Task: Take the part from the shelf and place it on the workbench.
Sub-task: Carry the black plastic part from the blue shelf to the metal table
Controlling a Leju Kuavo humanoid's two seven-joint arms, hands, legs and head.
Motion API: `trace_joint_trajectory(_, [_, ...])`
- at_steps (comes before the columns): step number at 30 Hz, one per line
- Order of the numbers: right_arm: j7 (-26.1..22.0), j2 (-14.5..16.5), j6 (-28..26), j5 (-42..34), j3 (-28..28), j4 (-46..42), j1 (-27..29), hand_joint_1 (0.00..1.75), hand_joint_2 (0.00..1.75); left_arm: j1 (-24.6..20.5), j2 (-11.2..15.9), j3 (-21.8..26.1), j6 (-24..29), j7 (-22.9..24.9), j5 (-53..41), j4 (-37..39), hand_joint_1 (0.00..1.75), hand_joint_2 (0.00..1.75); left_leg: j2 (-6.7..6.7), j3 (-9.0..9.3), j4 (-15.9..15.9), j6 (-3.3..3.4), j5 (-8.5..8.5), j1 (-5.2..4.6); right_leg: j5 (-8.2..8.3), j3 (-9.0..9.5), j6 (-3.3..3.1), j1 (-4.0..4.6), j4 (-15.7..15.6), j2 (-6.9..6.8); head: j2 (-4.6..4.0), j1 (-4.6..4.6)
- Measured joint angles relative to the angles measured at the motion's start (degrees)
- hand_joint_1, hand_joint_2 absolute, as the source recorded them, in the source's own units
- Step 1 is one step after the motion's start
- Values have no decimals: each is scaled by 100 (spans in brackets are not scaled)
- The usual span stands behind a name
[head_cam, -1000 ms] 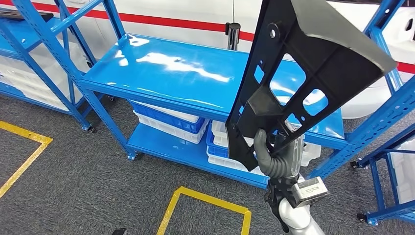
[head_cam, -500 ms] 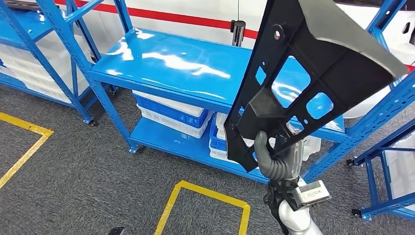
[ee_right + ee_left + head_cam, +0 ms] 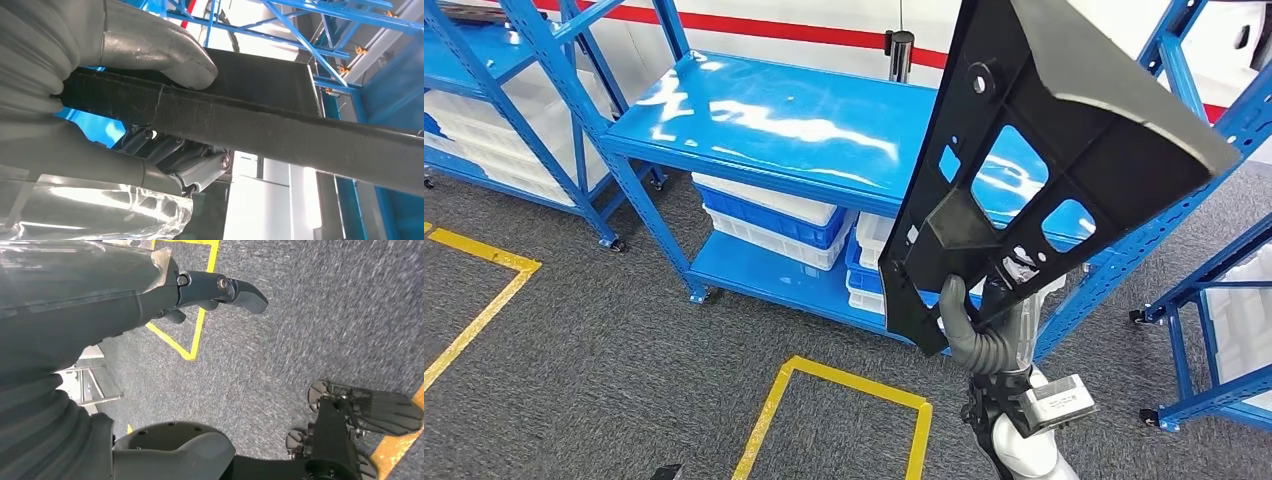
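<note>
A large black flat part (image 3: 1044,150) with cut-out holes and a wide slanted end stands tilted upright in front of me in the head view. My right hand (image 3: 984,330) grips it at its lower end, with the thumb wrapped over the edge. The right wrist view shows the part's (image 3: 280,125) dark edge running across, the grey thumb (image 3: 165,50) pressing on it and the darker fingers (image 3: 190,155) behind. My left hand (image 3: 100,340) hangs over grey carpet, holding nothing, with its fingers (image 3: 225,287) held out apart from the thumb.
A blue shelf rack (image 3: 774,130) with a bare glossy top stands ahead, with white and blue crates (image 3: 774,225) beneath it. More blue racks stand at the left (image 3: 484,60) and right (image 3: 1214,300). Yellow tape (image 3: 844,390) marks a box on the carpet.
The whole scene has shifted a little, so the camera has moved. The part stays in my right hand in nearly the same pose.
</note>
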Motion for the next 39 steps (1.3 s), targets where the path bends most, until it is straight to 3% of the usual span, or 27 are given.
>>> trace_joint_trajectory(2, [4,12,53,-82,1,19,3,175,175,61,-1,52,-14,0,26,-75,0,175,-20,-294,802,-65,-469,23,57,-84,-25,12,19,-2,0,-17])
trace_joint_trajectory(4, [4,15,102,-165,2,53,14,175,175,131,1,117,-15,0,30,-153,0,175,-25,-376,1206,-97,-623,37,89,-170,-8,20,63,-1,0,-20])
trace_joint_trajectory(5, [4,18,120,-193,2,71,22,175,175,164,3,148,-9,0,31,-189,0,175,-25,-245,1063,-97,-543,43,96,-203,1,19,88,-1,0,-21])
trace_joint_trajectory(8, [5,42,163,-232,4,99,32,175,175,236,12,247,22,0,22,-308,0,175,-32,462,-52,-40,-183,49,115,-266,39,42,151,0,0,-18])
trace_joint_trajectory(9, [7,50,169,-236,5,102,29,175,175,251,14,275,33,0,11,-341,0,175,-37,589,-284,-6,-130,36,130,-286,65,57,163,-1,0,-15])
trace_joint_trajectory(13, [17,66,186,-249,17,107,58,175,175,344,16,349,63,5,-61,-450,0,175,-20,566,-425,179,-2,-11,161,-383,203,80,199,-2,0,-11])
trace_joint_trajectory(14, [19,65,196,-256,19,108,68,175,175,362,15,365,66,8,-76,-485,0,175,-4,530,-451,235,50,-5,56,-455,203,83,316,-2,0,2])
trace_joint_trajectory(16, [19,59,222,-267,20,110,85,175,175,378,16,394,86,10,-113,-546,0,175,20,421,-470,313,147,-9,-358,-704,142,79,887,-8,0,31])
trace_joint_trajectory(18, [19,55,253,-270,20,122,100,175,175,398,19,417,116,11,-147,-592,0,175,32,288,-466,342,237,-27,-732,-913,119,76,1590,-8,0,53])
trace_joint_trajectory(19, [19,53,262,-270,20,131,106,175,175,410,18,426,126,12,-161,-612,0,175,38,221,-463,340,285,-34,-788,-909,147,76,1749,-8,0,55])
trace_joint_trajectory(20, [19,51,267,-270,20,138,109,175,175,419,17,433,129,13,-170,-628,0,175,42,158,-461,331,335,-38,-751,-800,193,76,1701,-9,0,60])
trace_joint_trajectory(22, [19,51,268,-269,21,144,105,175,175,426,16,447,131,13,-180,-657,0,175,42,55,-455,297,434,-40,-537,-279,271,76,1030,-9,0,63])
trace_joint_trajectory(24, [19,53,268,-269,22,144,100,175,175,428,16,457,131,14,-192,-689,0,175,38,-8,-443,241,516,-63,-428,237,261,99,265,-5,0,61])
trace_joint_trajectory(25, [17,53,267,-268,22,144,99,175,175,429,16,460,131,15,-199,-702,0,175,38,-21,-435,211,550,-74,-426,341,229,108,77,1,0,62])
trace_joint_trajectory(27, [16,53,265,-259,22,150,105,175,175,432,18,469,129,15,-211,-718,0,175,44,-37,-437,145,610,-74,-397,303,149,110,25,13,0,57])
trace_joint_trajectory(29, [17,54,261,-216,25,163,105,175,175,436,23,489,125,16,-223,-725,0,175,26,-98,-336,77,487,-41,-324,245,37,65,7,7,0,49])
trace_joint_trajectory(30, [17,58,256,-182,30,171,106,175,175,439,24,498,121,17,-228,-726,0,175,13,-170,-148,38,285,-24,-275,208,-21,41,0,-4,0,36])
trace_joint_trajectory(32, [16,67,236,-99,47,196,111,175,175,441,21,515,114,19,-234,-720,0,175,-15,-386,550,-39,-264,9,-193,129,-79,43,7,-30,0,14])
trace_joint_trajectory(33, [15,70,219,-58,57,212,120,175,175,442,20,523,113,19,-235,-714,0,175,-23,-481,913,-75,-448,24,-159,96,-84,50,14,-48,0,8])
trace_joint_trajectory(34, [15,71,201,-23,66,229,133,175,175,443,20,531,111,20,-235,-706,0,175,-27,-511,1137,-99,-512,35,-131,67,-76,56,21,-68,0,9])
trace_joint_trajectory(35, [15,70,185,1,73,247,151,175,175,444,21,537,109,20,-235,-700,0,175,-25,-441,1151,-110,-463,45,-112,45,-65,59,31,-91,0,8])
trace_joint_trajectory(36, [14,70,172,21,80,264,167,175,175,445,21,542,107,21,-235,-696,0,175,-12,-253,933,-109,-331,55,-100,24,-53,60,41,-119,0,6])
trace_joint_trajectory(39, [9,71,148,86,95,299,185,175,175,432,28,551,42,22,-248,-689,0,175,186,465,-171,-30,-16,23,-88,-6,-21,93,68,-225,0,9])
